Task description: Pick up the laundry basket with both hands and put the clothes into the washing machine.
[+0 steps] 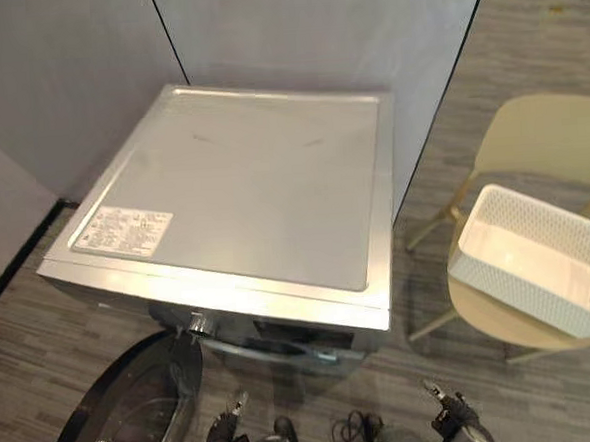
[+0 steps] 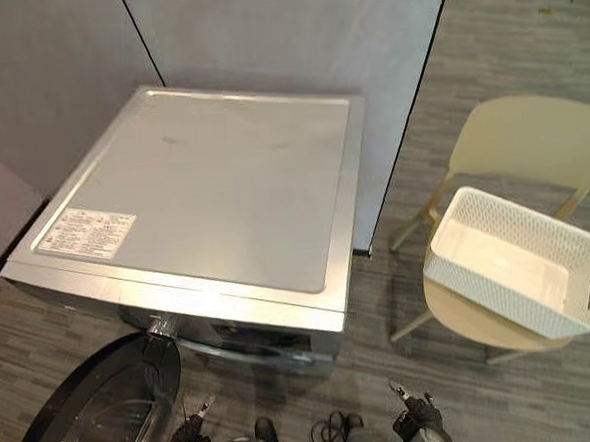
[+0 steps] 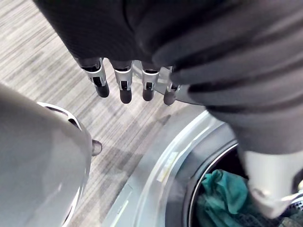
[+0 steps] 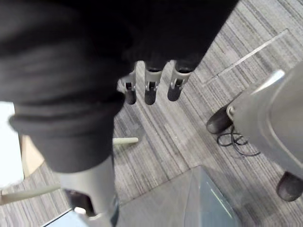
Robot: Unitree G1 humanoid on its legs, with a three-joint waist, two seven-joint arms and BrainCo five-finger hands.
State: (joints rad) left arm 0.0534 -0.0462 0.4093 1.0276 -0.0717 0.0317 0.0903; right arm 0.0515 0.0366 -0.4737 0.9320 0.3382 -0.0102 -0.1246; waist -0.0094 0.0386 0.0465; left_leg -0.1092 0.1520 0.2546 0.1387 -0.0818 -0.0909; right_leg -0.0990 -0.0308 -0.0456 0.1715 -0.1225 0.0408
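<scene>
A silver washing machine (image 1: 243, 194) stands before me with its round door (image 1: 126, 412) swung open at the lower left. Teal clothes (image 3: 220, 194) lie inside the drum. The white perforated laundry basket (image 1: 538, 256) sits empty on a cream chair (image 1: 551, 155) to the right. My left hand (image 1: 223, 436) hangs low in front of the machine, fingers (image 3: 125, 87) straight and holding nothing. My right hand (image 1: 452, 412) hangs at the lower right, fingers (image 4: 150, 90) straight, also holding nothing.
Grey partition walls (image 1: 66, 75) stand behind and to the left of the machine. The floor (image 1: 524, 27) is grey striped carpet. The chair's legs (image 1: 430, 223) reach toward the machine's right side.
</scene>
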